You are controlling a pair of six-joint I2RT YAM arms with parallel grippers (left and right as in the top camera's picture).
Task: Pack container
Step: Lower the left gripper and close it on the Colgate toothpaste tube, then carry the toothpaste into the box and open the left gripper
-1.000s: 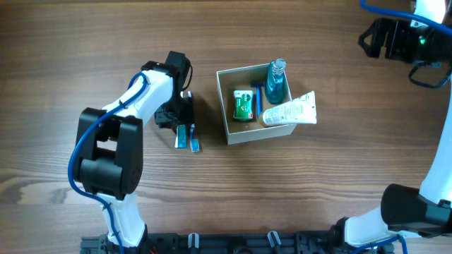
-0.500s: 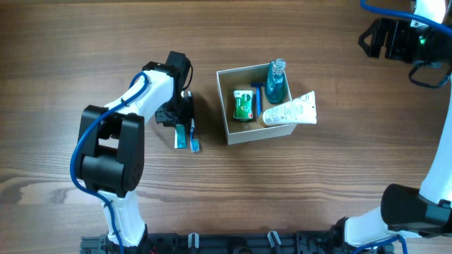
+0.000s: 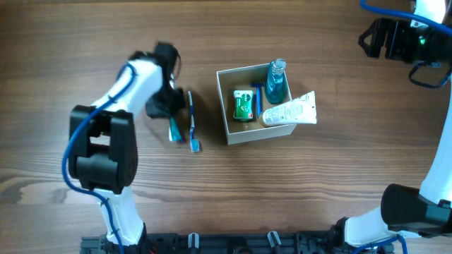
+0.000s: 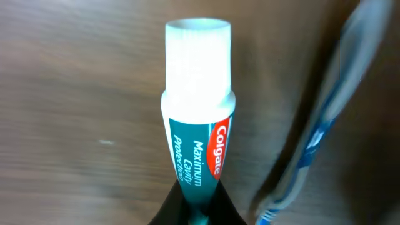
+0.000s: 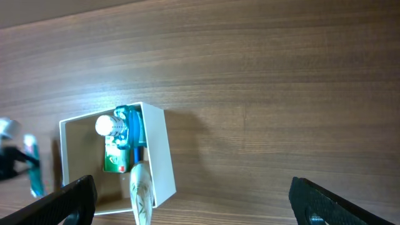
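The left gripper (image 4: 199, 209) has just closed on the middle of a teal toothpaste tube (image 3: 174, 131) and pulled it slightly away from the toothbrush (image 3: 191, 125), so it looks ready to carry to the half-filled container (image 3: 222, 106) nearby on the table (image 3: 318, 183), while the right gripper (image 3: 373, 39) hangs wide open and empty, well apart.

Checking in from the remote station: the container (image 3: 244, 135) is a small square box with thin white walls, tan cardboard inside and an open top. It sits upright and flat on the bench (image 3: 318, 183), a bit right of centre in the overhead view and turned slightly off square to the wood grain. It's partly packed. A green pack (image 3: 244, 106) lies in the middle, a blue bottle (image 3: 275, 83) sits in the far right corner, and a white tube (image 3: 289, 111) rests across the right wall, one end poking past the rim.
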